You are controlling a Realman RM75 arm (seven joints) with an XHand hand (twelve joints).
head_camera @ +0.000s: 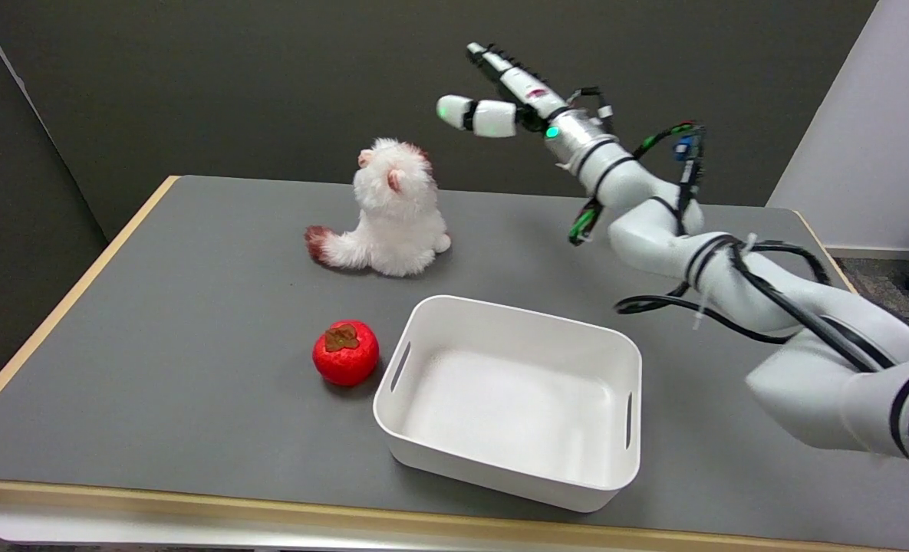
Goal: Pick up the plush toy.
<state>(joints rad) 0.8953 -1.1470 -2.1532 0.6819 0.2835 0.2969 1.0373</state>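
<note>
A white fluffy plush toy (393, 215) with pink ears and a reddish tail tip sits upright on the grey table (155, 322), toward the far middle. My right hand (500, 96) hangs in the air above and to the right of the toy, apart from it. Its fingers are stretched out and spread, and it holds nothing.
A white rectangular bin (623, 360) with slot handles stands empty near the front of the table. A red persimmon-like fruit (345, 353) lies just left of the bin. The right arm (730, 284) with black cables crosses above the table's right side.
</note>
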